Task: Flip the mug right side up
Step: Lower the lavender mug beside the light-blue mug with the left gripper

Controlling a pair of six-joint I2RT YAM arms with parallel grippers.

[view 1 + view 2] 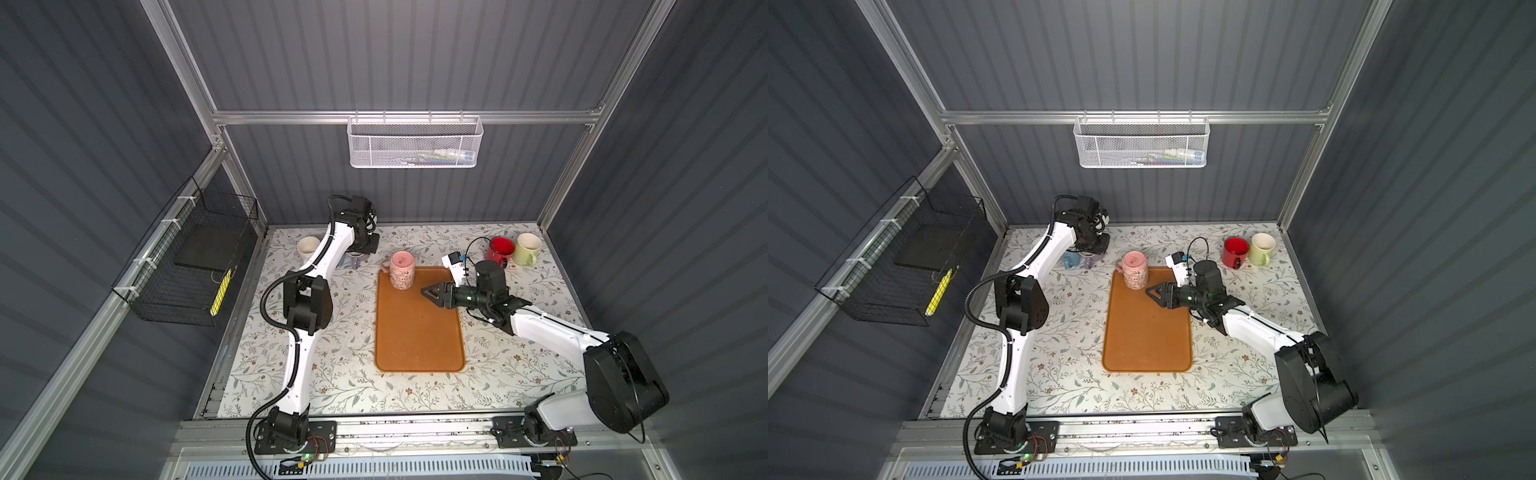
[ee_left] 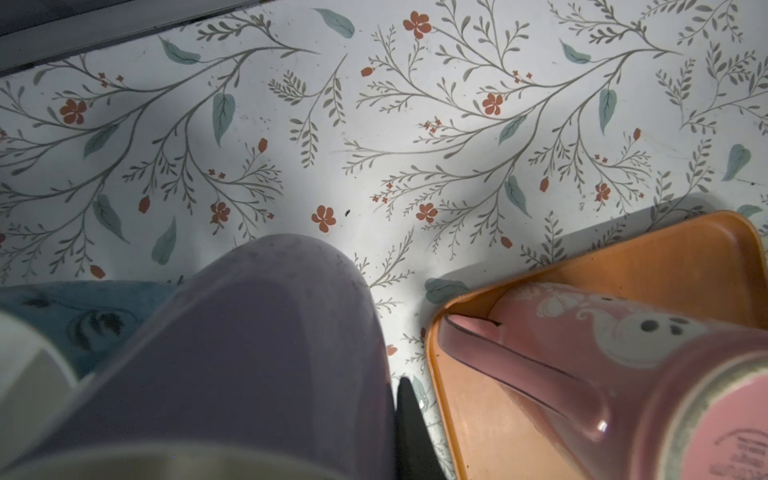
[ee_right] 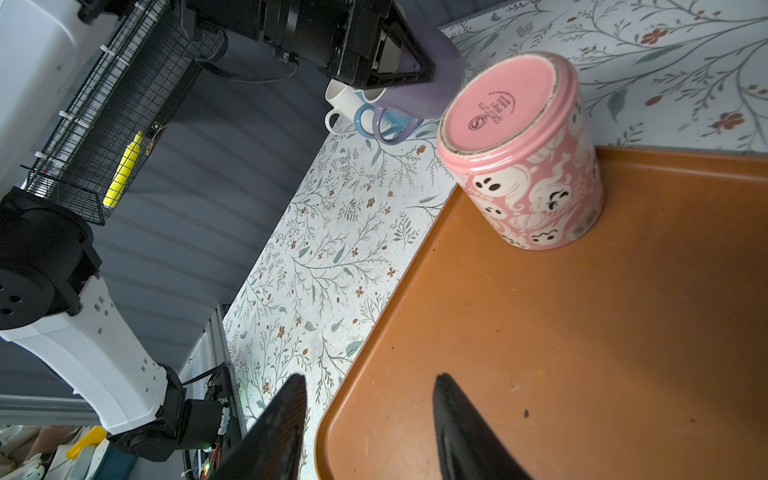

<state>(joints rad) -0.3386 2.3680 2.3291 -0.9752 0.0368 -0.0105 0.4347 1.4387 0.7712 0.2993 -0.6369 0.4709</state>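
A pink mug with white ghosts (image 1: 401, 270) (image 1: 1135, 270) (image 3: 523, 166) stands upside down, base up, in the far left corner of the orange tray (image 1: 419, 332) (image 1: 1146, 332) (image 3: 582, 332). My right gripper (image 1: 428, 293) (image 1: 1152, 293) (image 3: 370, 386) hovers open and empty over the tray, just right of the pink mug. My left gripper (image 1: 360, 251) (image 3: 399, 62) is shut on the rim of a lavender mug (image 2: 270, 353) (image 3: 436, 75) at the back left, off the tray. One black fingertip (image 2: 409, 415) shows outside its wall. The pink mug (image 2: 623, 332) lies close beside it.
A white mug (image 1: 308, 245) and a blue mug (image 1: 1071, 259) crowd the lavender one. A red mug (image 1: 500, 249) and a pale green mug (image 1: 528, 247) stand at the back right. A black wire basket (image 1: 191, 257) hangs on the left wall, a white mesh basket (image 1: 413, 143) on the back wall.
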